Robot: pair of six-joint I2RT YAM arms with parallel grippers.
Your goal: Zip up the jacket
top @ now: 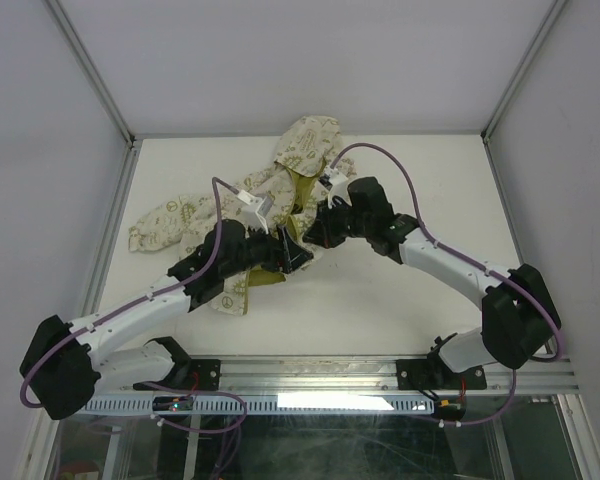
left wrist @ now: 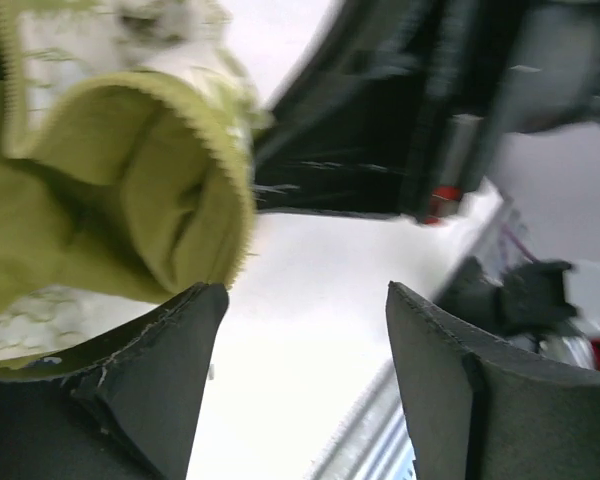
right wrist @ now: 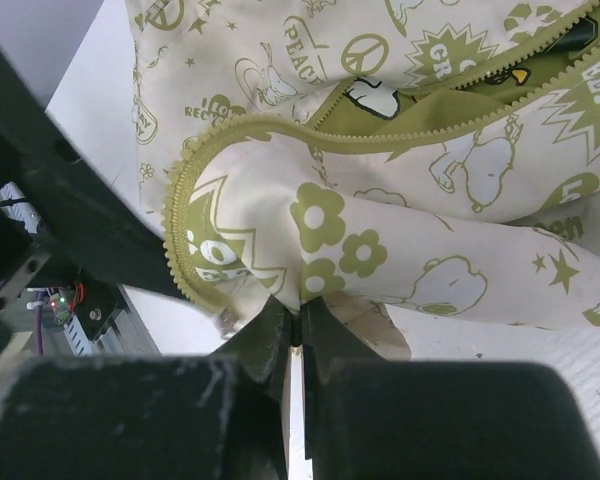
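Note:
The jacket (top: 310,145) lies crumpled at the table's middle back, cream with olive prints, hood at the far end and one sleeve stretched left. My right gripper (top: 315,232) is shut on a fold of the jacket (right wrist: 400,230) just beside its toothed olive zipper edge (right wrist: 185,190). My left gripper (top: 295,257) is open and empty right next to it. In the left wrist view the jacket's olive lining (left wrist: 130,190) hangs by the left fingertip (left wrist: 195,320), with only bare table between the fingers of the left gripper (left wrist: 305,292).
The white table (top: 380,290) is boxed in by pale walls on three sides. A metal rail (top: 320,375) runs along the near edge. The two grippers nearly meet: the right arm (left wrist: 400,120) fills the top of the left wrist view.

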